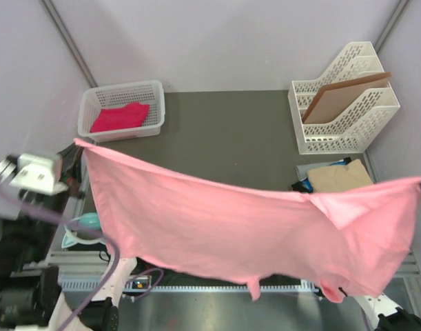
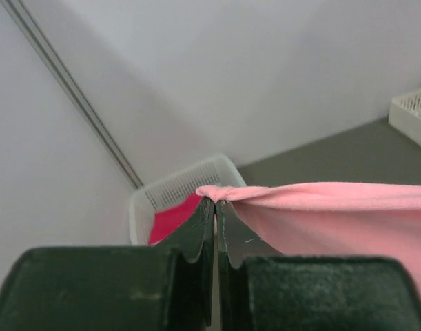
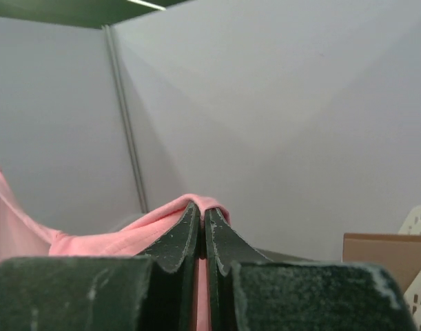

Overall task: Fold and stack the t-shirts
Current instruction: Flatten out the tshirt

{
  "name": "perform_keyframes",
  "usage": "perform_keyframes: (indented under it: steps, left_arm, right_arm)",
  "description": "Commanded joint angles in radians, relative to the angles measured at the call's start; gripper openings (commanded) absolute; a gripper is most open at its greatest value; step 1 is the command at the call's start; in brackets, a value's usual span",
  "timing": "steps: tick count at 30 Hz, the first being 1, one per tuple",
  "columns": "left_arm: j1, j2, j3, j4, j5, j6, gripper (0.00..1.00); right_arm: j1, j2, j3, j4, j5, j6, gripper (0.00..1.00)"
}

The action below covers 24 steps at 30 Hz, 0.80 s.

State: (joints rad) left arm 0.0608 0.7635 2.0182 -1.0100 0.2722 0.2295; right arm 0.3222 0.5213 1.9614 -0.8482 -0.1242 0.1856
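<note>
The salmon pink t-shirt hangs in the air, stretched wide between the two arms above the near part of the worktop. It sags in the middle, and its lower edge droops over the arm bases. The left end effector is clamped together on one bunched corner of it. The right end effector is likewise pinched shut on the far corner, with cloth draped over its tips. Near the right end a sleeve lies folded over the body of the shirt.

I judge this to be the spreading step: the shirt is lifted and opened out but not yet laid down or folded. The next move calls for both arms to carry it forward and lower it together. They should keep the top edge taut so the cloth lands flat on the bare middle of the worktop, with the doubled sleeve smoothed out.

A magenta-pink t-shirt waits in the white basket at the far left. On the right a folded tan t-shirt tops a small pile, in front of the white file rack holding a brown board.
</note>
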Motion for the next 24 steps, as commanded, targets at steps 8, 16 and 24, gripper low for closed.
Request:
perform_keyframes:
  steps: [8,16,24]
  left_arm:
    - [0.005,0.187,-0.838,0.376,-0.157,0.14,0.0]
    - [0.004,0.691,-0.831,0.496,-0.329,0.217,0.0]
    - [0.005,0.868,-0.675,0.525,-0.39,0.26,0.0]
  right_arm:
    - [-0.014,0.403,-0.582,0.349,0.254,-0.064,0.0]
    - [-0.025,0.749,-0.608,0.503,0.287,-0.072,0.0]
    - [-0.026,0.937,-0.558,0.56,0.284,-0.066,0.0]
